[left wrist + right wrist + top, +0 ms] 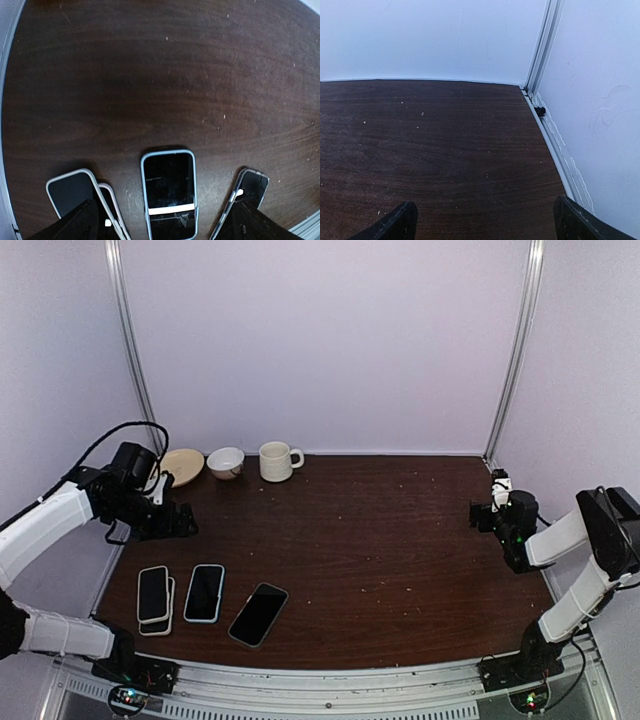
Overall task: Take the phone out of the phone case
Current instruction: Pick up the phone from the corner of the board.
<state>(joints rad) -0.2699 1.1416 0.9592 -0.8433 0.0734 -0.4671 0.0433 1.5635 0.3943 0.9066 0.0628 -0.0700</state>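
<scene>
Left gripper point(182, 522): jaws spread wide, empty, hovering above the phones.
Table point(400, 540): dark wood, beneath both grippers.
Right gripper point(488, 508): jaws spread wide, empty, well apart from every phone.
Stacked phones point(74, 191): two, overlapping, by one finger of the left gripper.
Cased phone point(168, 192): pale blue case, screen up, lying flat, centred between the left gripper's fingers.
Dark phone point(248, 191): beside the other finger.
Mug point(277, 461): upright, behind the left gripper.
Bowl point(226, 461): just beside the mug.
</scene>
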